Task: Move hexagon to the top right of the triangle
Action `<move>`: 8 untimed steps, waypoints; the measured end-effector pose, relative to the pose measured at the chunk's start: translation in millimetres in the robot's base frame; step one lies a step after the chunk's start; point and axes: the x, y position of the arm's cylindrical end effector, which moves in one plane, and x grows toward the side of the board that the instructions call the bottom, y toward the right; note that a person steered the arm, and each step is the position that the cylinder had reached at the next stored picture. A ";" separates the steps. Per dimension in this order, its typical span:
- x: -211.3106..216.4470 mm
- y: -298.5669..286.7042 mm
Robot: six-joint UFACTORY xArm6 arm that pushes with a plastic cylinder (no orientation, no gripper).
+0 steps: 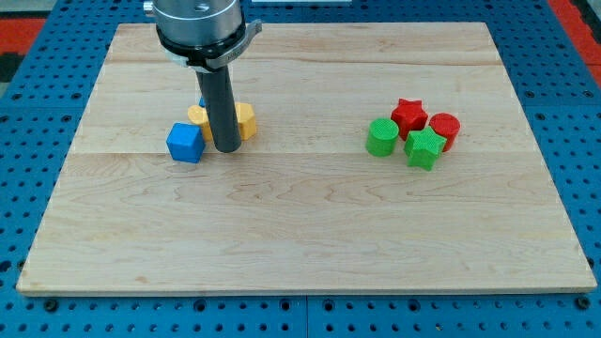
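My tip (226, 149) rests on the desk (300, 235); no hand shows, so I can't tell its state. The yellow hexagon (245, 120) sits just behind-right of it, blue cube (186, 143) left; the triangle I can't make out.
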 end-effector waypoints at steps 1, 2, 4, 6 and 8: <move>0.0 0.0; 1.6 10.7; -14.0 31.5; -47.8 18.7; -90.5 16.0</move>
